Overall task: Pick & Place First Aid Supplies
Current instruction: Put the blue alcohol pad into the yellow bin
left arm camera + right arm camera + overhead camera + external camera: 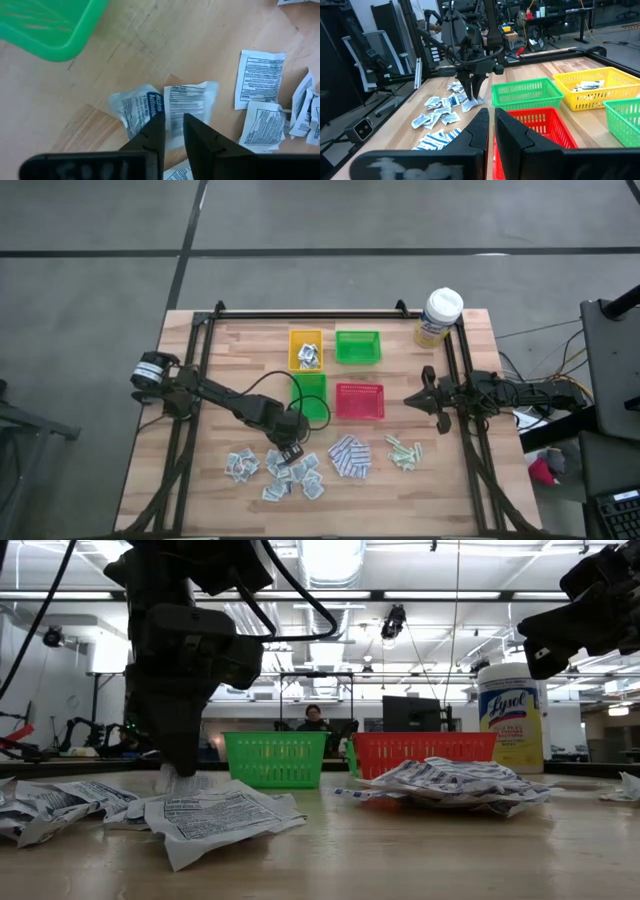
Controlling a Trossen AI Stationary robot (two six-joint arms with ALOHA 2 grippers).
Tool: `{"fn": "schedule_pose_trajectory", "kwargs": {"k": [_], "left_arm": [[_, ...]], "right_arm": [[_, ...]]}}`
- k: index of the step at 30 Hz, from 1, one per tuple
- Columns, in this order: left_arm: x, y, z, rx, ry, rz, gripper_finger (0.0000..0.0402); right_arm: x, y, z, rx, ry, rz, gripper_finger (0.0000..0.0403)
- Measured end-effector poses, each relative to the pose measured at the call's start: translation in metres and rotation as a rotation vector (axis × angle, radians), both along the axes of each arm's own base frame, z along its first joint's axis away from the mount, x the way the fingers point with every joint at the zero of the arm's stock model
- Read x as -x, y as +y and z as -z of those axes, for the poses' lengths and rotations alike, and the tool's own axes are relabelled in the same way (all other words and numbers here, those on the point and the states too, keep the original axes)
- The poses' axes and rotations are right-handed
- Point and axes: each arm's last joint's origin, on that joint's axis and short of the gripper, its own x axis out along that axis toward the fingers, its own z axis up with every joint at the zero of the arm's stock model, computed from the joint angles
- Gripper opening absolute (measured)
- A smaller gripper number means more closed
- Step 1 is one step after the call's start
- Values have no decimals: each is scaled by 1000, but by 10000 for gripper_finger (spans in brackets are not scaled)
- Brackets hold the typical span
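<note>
White-grey sachets lie loose on the wooden table near its front edge. Blue-and-white pads and pale green strips lie to their right. My left gripper points steeply down into the sachet pile. Its fingers stand a narrow gap apart over a crumpled barcode sachet, beside a blue-labelled sachet. In the low view its tips reach down to the sachets. My right gripper waits level at the table's right side, shut and holding nothing. My left gripper comes at the barcode sachet's near end from above, slanting, one finger at its side edge and the other over its middle. The sachet lies on the table. Whether the fingertips touch it I cannot tell.
Behind the piles stand a yellow tray with some sachets, two green trays and a red tray. A yellow canister stands at the far right corner. A dark frame rail runs along each table side.
</note>
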Motion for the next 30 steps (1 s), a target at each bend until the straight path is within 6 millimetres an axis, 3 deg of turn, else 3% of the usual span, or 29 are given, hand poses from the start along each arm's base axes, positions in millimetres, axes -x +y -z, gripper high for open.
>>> {"fn": "schedule_pose_trajectory", "kwargs": {"k": [30], "left_arm": [[-7,-3,9,72,-6,12,56]], "right_arm": [[0,0,0,0,0,0,28]]}}
